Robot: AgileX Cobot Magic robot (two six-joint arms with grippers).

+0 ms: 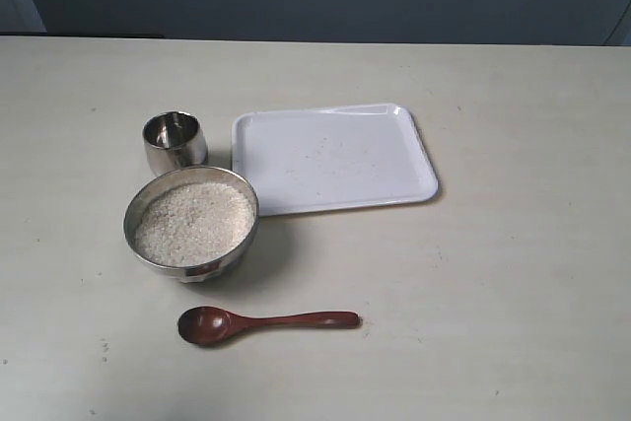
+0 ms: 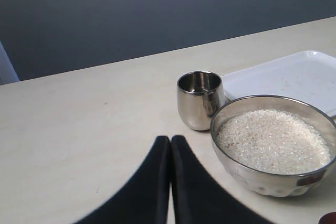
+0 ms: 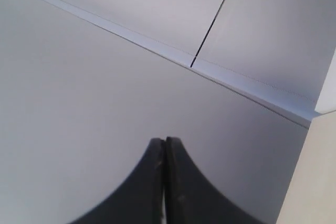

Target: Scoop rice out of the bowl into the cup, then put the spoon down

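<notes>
Both arms are out of the exterior frame, so I read them from the wrist cameras: the left gripper has its jaws pressed together with nothing between them, and the right gripper likewise. The spoon lies flat on the table in the lower middle of the frame, handle pointing right, clear for a pick, I judge by the right arm. The bowl sits centre-left, well filled with rice, and the cup stands upright just above it in the frame, close enough to keep the carry short. A white tray fills the upper middle; its specks are too small to name. The right wrist camera sees only grey panels and a sliver of table, and I cannot tell whether the cup holds grains
</notes>
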